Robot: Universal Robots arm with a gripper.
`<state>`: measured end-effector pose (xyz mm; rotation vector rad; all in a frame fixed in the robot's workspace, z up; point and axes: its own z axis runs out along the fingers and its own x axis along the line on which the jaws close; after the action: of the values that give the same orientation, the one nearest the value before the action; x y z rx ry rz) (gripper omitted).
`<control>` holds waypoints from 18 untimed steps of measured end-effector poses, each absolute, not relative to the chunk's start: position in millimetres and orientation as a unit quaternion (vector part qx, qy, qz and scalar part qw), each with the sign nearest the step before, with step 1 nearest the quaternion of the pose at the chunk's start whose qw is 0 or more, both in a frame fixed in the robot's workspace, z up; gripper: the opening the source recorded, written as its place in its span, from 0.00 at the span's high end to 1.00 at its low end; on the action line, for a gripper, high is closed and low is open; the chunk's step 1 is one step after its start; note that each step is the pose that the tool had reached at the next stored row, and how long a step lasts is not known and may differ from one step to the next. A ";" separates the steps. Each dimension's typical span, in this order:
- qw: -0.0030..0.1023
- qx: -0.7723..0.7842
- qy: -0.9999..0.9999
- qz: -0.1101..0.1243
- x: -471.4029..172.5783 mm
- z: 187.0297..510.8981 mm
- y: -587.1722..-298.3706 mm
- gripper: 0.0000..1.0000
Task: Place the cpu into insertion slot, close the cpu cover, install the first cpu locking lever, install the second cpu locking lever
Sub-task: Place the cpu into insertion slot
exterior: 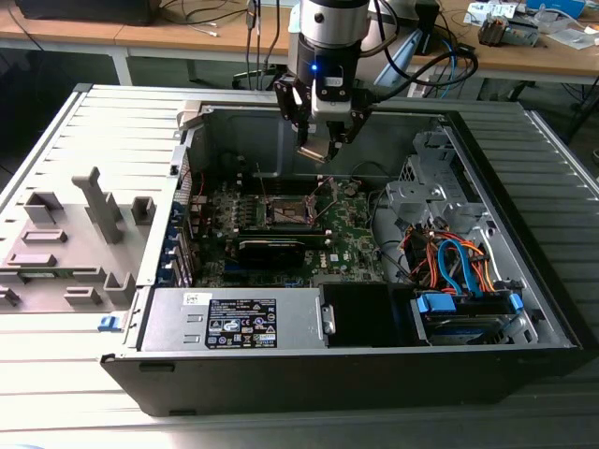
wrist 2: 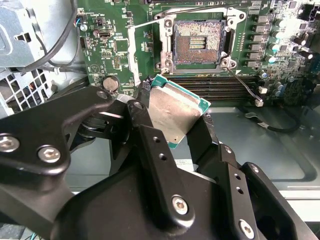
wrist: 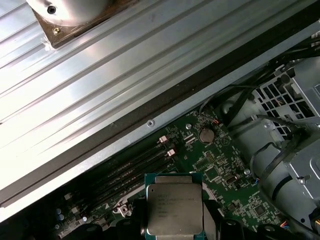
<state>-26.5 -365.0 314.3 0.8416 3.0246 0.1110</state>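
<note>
My gripper [exterior: 323, 142] hangs over the open computer case, above the motherboard [exterior: 351, 234], and is shut on the cpu [wrist 2: 172, 112]. The cpu is a small square chip with a silver-grey top and a green rim, held tilted by its edges between the black fingers [wrist 2: 145, 125]. The chip's metal top [wrist: 172, 207] shows over the board in the first wrist view. The insertion slot [wrist 2: 197, 42] lies uncovered on the board beyond the chip, its dark pin field exposed inside a silvery rim [exterior: 290, 211]. Thin wire levers [wrist 2: 145, 22] stick out beside it. I cannot make out the cpu cover.
Long black memory slots [wrist 2: 215, 87] run between the chip and the socket. A black card [exterior: 271, 248] lies in front of the socket, and a power supply [exterior: 234, 323] fills the case's near side. Drive bays with blue and orange cables [exterior: 459, 271] sit on the exterior view's right, a grey fixture [exterior: 65, 243] on its left.
</note>
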 end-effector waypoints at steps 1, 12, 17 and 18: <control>0.000 0.269 0.963 0.035 -26.5 314.2 -365.0 0.45; 0.000 0.273 0.961 0.035 -26.4 313.9 -365.0 0.45; 0.000 0.276 0.961 0.035 -26.5 313.7 -365.0 0.45; 0.000 0.276 0.960 0.035 -26.5 313.7 -365.0 0.45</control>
<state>-26.5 -365.0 313.7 0.8673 3.0167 0.1110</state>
